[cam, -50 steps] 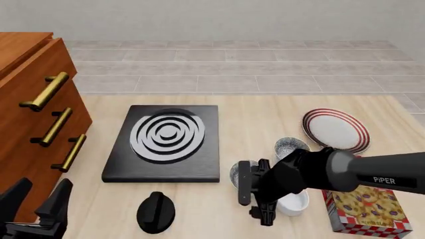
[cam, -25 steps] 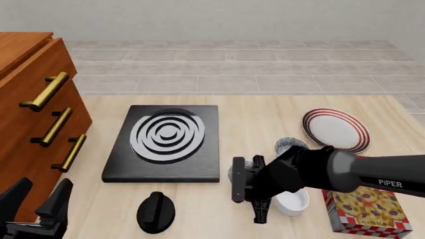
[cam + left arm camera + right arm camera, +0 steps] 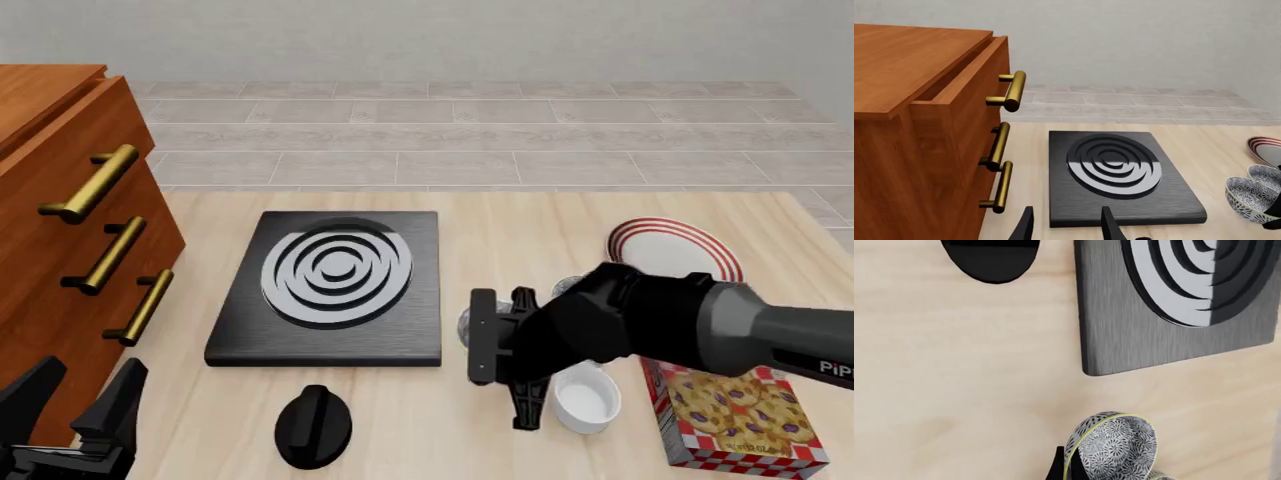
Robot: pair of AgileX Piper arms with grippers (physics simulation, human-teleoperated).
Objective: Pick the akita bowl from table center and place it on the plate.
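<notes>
Your right claw (image 3: 501,352) grips the akita bowl (image 3: 1111,452) by its rim, and the plate (image 3: 674,258) lies toward the desk's far right corner.

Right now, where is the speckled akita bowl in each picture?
Front view: akita bowl mostly hidden, just right of the black hob's near right corner.
Left wrist view: nearer of two bowls, past the hob's corner.
Right wrist view: close up, tilted, off the hob's corner.
Shared landmark: the black hob.
</notes>
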